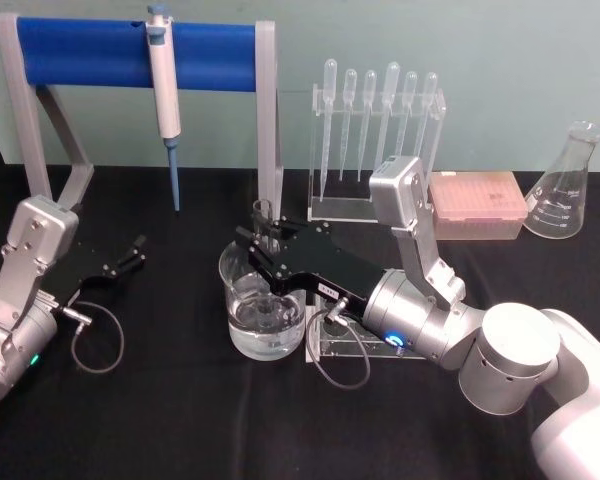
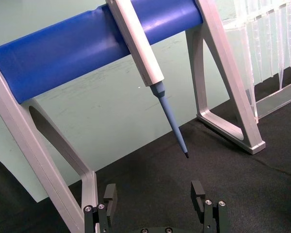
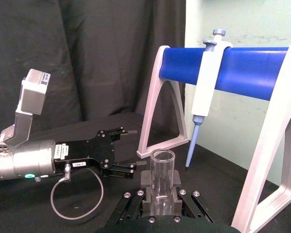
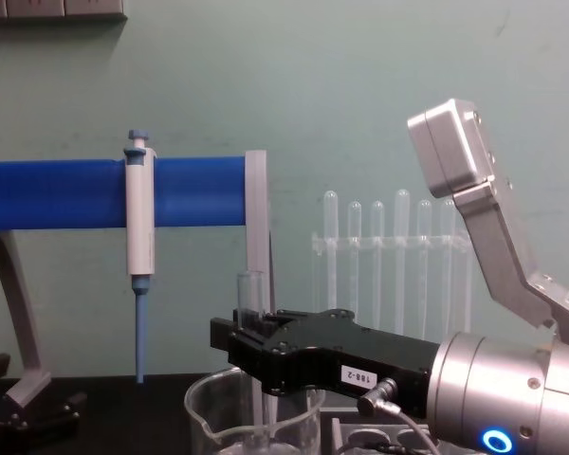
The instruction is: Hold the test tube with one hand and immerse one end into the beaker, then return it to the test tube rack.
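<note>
Left gripper (image 1: 138,252): parked at 9 o'clock of beaker (image 1: 242,335), well apart, fingers spread, empty.
Test tube (image 1: 264,212): clear glass, open rimmed top, upright, lower end inside beaker near its 12 o'clock rim.
Right gripper (image 1: 263,238): clamped around test tube.

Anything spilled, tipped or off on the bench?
Nothing stands out: right gripper holds the test tube upright, lower end inside the beaker; no spill on the cloth; left gripper rests open at the left.

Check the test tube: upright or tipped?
Upright: in the chest view the test tube stands vertical in the right pincer, shut on it, lower end down inside the beaker. Left pincer idles open, off to the left.
</note>
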`<state>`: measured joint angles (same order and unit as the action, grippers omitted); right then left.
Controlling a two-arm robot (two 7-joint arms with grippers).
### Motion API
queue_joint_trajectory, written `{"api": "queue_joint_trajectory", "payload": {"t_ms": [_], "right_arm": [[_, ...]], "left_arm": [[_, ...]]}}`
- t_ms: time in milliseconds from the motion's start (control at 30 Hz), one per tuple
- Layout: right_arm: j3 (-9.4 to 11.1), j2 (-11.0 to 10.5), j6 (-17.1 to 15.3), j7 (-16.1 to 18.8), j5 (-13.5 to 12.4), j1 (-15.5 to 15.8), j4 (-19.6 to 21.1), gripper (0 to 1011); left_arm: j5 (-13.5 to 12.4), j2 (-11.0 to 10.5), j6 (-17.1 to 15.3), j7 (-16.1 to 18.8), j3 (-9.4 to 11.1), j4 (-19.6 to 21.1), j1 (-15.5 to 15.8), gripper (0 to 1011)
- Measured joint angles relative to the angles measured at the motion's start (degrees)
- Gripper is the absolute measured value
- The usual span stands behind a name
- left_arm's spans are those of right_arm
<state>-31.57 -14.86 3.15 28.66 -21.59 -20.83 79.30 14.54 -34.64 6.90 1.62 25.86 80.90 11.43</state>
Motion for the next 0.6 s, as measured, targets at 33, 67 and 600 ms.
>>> {"api": "queue_joint_trajectory", "payload": {"t_ms": [33,67,600], "right_arm": [[0.0,0.0,0.0,0.0,0.0,0.0,0.0,224],[0.0,0.0,0.0,0.0,0.0,0.0,0.0,225],[0.0,0.0,0.0,0.0,0.0,0.0,0.0,224]], "left_arm": [[0.0,0.0,0.0,0.0,0.0,0.0,0.0,1000],[0.0,0.0,0.0,0.0,0.0,0.0,0.0,1000],[0.0,0.0,0.0,0.0,0.0,0.0,0.0,1000]]}}
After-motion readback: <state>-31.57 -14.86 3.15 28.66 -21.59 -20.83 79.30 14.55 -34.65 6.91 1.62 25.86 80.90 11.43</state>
